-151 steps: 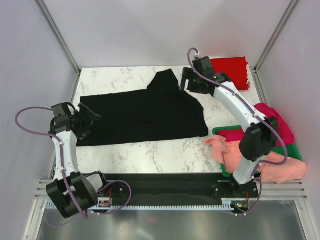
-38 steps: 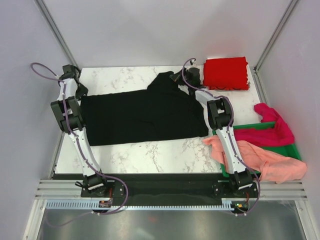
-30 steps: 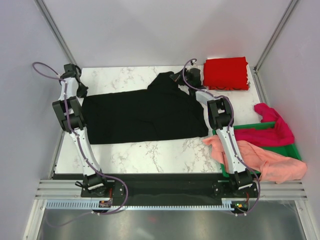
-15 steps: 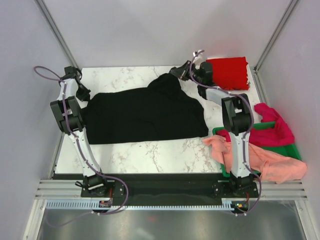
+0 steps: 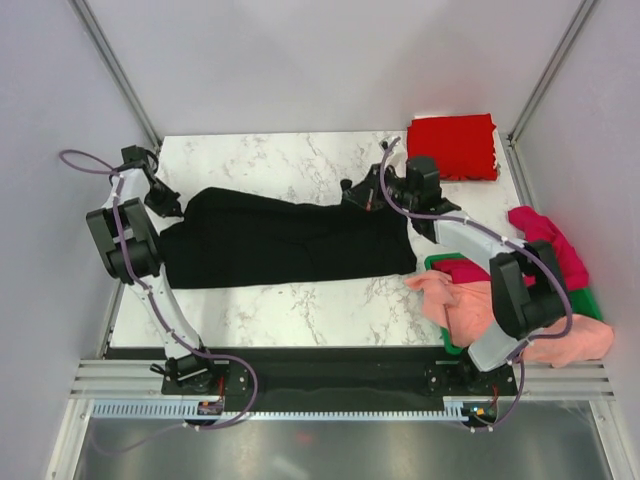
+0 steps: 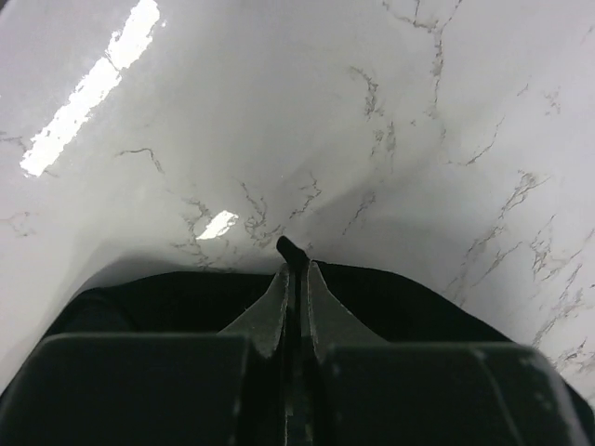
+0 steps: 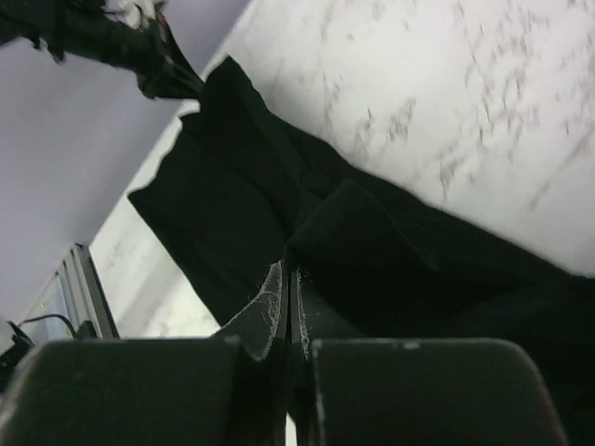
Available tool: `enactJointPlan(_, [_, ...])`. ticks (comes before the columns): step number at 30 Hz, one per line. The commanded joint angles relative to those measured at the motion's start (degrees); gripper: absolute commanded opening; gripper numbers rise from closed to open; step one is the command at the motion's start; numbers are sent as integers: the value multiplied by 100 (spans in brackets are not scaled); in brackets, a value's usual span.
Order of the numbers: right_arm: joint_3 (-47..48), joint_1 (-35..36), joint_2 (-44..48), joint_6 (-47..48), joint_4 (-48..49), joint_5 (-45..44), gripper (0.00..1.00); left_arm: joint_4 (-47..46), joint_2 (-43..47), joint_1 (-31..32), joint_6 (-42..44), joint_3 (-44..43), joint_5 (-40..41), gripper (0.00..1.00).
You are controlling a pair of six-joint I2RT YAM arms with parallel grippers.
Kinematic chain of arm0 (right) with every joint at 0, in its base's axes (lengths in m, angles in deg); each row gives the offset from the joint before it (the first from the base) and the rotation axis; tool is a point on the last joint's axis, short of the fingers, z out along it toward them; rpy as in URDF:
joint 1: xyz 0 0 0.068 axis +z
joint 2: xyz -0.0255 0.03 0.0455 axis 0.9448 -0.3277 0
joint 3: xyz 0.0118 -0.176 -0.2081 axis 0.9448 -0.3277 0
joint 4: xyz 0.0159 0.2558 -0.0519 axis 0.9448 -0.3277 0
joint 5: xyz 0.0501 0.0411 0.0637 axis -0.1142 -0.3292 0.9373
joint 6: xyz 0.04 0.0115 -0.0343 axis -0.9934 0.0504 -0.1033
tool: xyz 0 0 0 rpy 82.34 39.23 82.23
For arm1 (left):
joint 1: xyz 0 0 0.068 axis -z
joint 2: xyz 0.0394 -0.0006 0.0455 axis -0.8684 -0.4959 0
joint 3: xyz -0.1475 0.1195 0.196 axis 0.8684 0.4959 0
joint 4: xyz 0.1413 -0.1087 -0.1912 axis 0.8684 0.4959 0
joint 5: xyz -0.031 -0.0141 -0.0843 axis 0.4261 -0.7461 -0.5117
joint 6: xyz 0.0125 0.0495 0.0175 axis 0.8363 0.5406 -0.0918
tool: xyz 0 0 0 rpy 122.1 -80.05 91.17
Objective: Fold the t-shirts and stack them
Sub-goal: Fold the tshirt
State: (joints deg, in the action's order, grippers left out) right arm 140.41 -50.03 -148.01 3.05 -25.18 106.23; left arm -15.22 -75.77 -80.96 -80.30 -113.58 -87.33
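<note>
The white marble table [image 5: 300,160] is seen spanning the whole workspace. Across its middle the black t-shirt [image 5: 280,240] is spread as a long band from the left edge to just past the centre, with its near edge lying flat on the marble. Its far edge is pinched at both ends, one end by each gripper.

At the right edge of the table the green bin [image 5: 592,303] is placed. The salmon-pink t-shirt [image 5: 560,340] is draped loosely over its near side and spills toward the table. The magenta t-shirt [image 5: 545,232] is bunched over the far side of the bin. In the far right corner of the table the bright red t-shirt [image 5: 452,146] is laid as a neat folded square, well apart from the black one.

The left gripper [image 5: 170,205] is held at the far left corner of the black cloth. In the left wrist view its jaws are pressed together, with a small nub of black fabric caught between them. The right gripper [image 5: 352,190] is positioned at the far right end of the same edge. In the right wrist view its jaws are clamped on a fold of the black cloth.
</note>
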Motion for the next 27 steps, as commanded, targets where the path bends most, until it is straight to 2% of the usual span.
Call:
enactJointPlan(1, [-545, 191, 712, 674, -484, -455, 0, -374, 408, -111, -56, 11, -164, 2])
enactJointPlan(5, [-1194, 333, 1090, 744, -607, -824, 0, -401, 382, -129, 14, -235, -84, 2])
enactJointPlan(12, [-1758, 465, 1363, 709, -669, -1272, 0, -400, 733, -225, 40, -236, 223, 2])
enactJointPlan(22, [-2242, 509, 1583, 630, -730, -1616, 0, -514, 1418, -664, -171, 396, 830, 2])
enactJointPlan(27, [-2207, 509, 1758, 446, -1292, -1958, 0, -603, 1708, -866, -285, 1012, 401, 6])
